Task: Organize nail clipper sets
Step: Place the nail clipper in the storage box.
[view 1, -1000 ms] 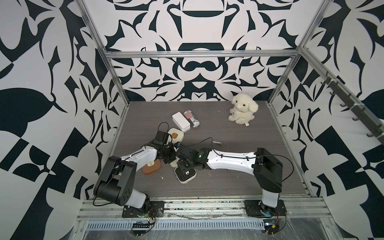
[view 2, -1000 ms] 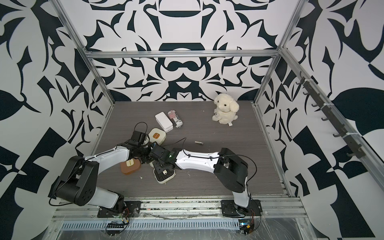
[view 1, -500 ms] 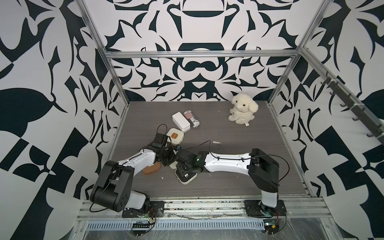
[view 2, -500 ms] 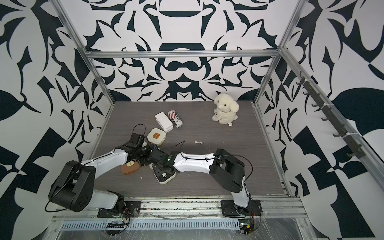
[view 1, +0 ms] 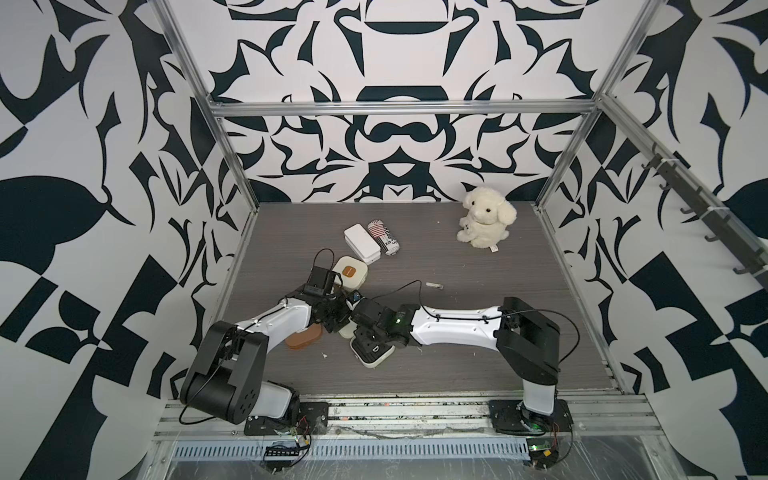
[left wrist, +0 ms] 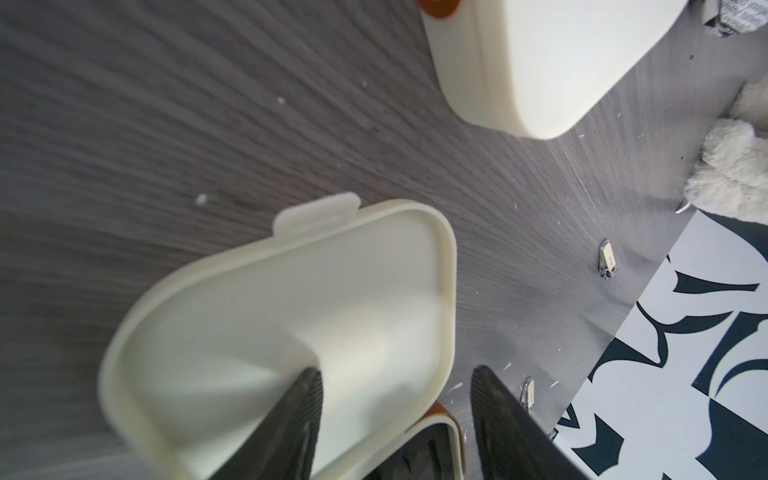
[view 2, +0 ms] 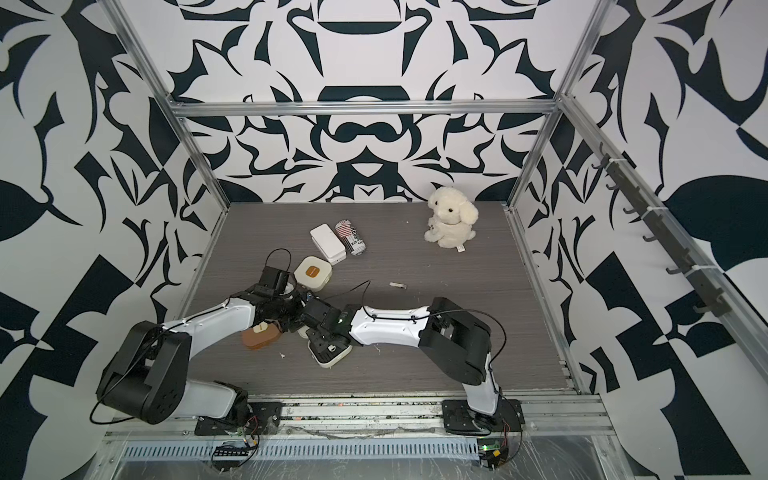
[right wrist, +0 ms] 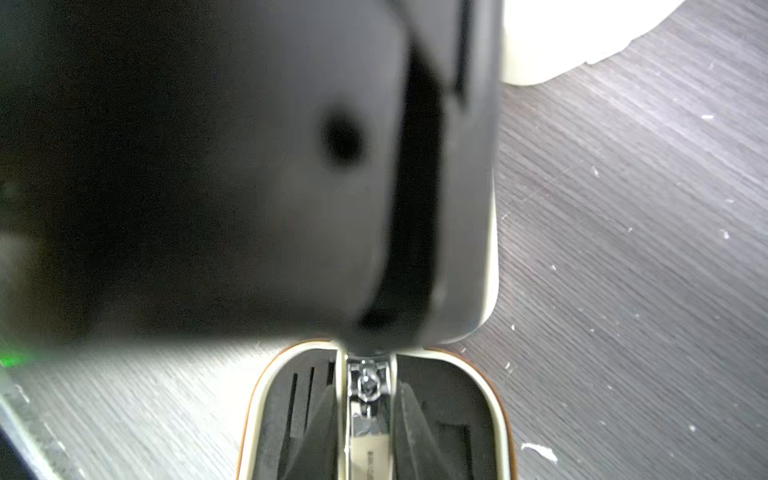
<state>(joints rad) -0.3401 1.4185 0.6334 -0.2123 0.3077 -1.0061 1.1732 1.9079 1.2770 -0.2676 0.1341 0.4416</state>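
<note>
Left arm has barely moved in the last second; cases haven't shifted. Left gripper [left wrist: 395, 374] has its jaws apart, straddling the lid [left wrist: 257, 324] rim of the open cream case [view 1: 374, 352] (daylight on one side, no pinch). Only the right wrist view shows the right gripper [right wrist: 366, 392] clamped on a clipper [right wrist: 365, 440] above that case's black tray, near the table's front edge beside the tan case [view 1: 305, 338]. Left wrist view adds a loose clipper [left wrist: 606, 259]. The closed cream case [view 1: 351, 272] label and the clipper engraving are unreadable.

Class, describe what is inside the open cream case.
A black slotted insert and a metal nail clipper gripped by the right hand; its fingers cover the rest of the slots.
</note>
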